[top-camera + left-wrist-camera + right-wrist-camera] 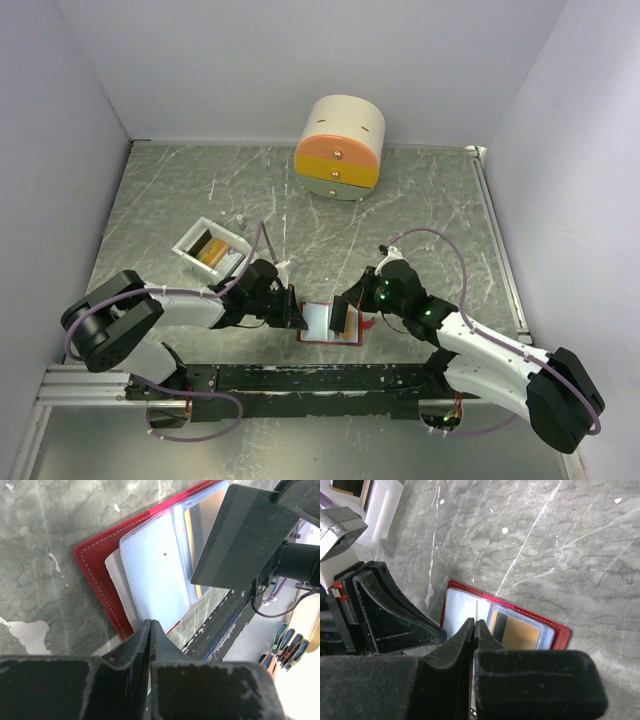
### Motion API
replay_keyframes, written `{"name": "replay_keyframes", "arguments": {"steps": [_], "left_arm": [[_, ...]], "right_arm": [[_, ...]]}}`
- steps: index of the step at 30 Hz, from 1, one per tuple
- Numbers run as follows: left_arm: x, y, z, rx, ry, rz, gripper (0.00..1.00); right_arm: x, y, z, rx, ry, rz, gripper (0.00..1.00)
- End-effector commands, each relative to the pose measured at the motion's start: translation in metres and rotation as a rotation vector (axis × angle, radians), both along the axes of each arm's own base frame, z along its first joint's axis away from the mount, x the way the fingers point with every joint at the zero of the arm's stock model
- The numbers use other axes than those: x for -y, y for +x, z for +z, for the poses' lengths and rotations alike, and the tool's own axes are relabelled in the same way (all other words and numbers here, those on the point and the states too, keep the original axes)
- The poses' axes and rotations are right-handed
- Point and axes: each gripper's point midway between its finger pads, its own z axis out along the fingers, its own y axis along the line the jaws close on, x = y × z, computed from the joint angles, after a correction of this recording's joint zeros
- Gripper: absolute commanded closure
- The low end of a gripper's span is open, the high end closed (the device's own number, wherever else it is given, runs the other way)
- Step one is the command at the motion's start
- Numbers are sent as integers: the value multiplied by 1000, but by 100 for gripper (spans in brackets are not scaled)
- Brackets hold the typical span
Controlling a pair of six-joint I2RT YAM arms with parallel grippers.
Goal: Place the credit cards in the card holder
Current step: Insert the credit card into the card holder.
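Left wrist view: left gripper [150,623] closed at the edge of the open card holder [97,575], grip unclear; right gripper [474,623] closed above the sleeves [460,611].

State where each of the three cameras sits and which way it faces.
Top external: above and behind, looking down on the table; left arm and right arm show.
Left wrist: looks along the shut left hand at the card holder.
Right wrist: looks along the shut right hand.
Shared: both wrist views show the card holder and the opposite hand.
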Motion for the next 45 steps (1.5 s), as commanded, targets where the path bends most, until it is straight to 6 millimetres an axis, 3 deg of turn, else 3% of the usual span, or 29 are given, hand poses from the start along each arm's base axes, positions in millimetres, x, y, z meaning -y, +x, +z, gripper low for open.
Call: {"name": "replay_keyframes", "arguments": {"steps": [1, 28, 45], "left_arm": [[-1, 0, -6, 31, 9, -8, 88], [-6, -6, -16, 9, 20, -12, 87], [-6, -8, -21, -5, 28, -10, 87]], "right_arm": [[-4, 4, 3, 14, 35, -4, 100], [4, 0, -31, -2, -20, 3, 100], [-4, -5, -42, -7, 4, 55, 100]]}}
